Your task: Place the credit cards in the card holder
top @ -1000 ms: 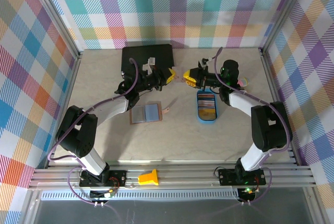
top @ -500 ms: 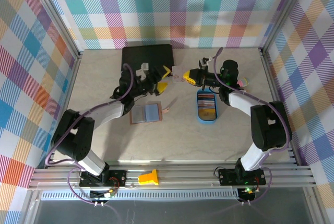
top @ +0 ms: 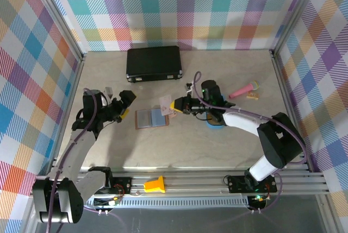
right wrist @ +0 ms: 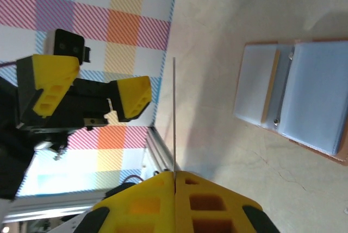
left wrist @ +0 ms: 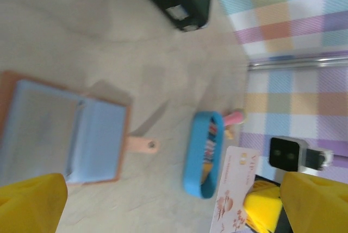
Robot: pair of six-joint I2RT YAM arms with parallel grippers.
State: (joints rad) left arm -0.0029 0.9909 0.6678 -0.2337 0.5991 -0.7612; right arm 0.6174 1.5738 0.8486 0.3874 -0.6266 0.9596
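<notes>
Credit card (top: 165, 102), pinched by one edge in the right pincer (top: 173, 104), may snag a pocket lip and shove the unrestrained card holder (top: 151, 118) across the table, as the left pincer (top: 124, 105) hangs spread wide.

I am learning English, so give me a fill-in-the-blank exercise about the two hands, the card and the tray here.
The right hand is ___ on a credit card.
The left hand is ___.
More credit cards lie in a ___ tray.
Missing words: shut, open, blue.
</notes>
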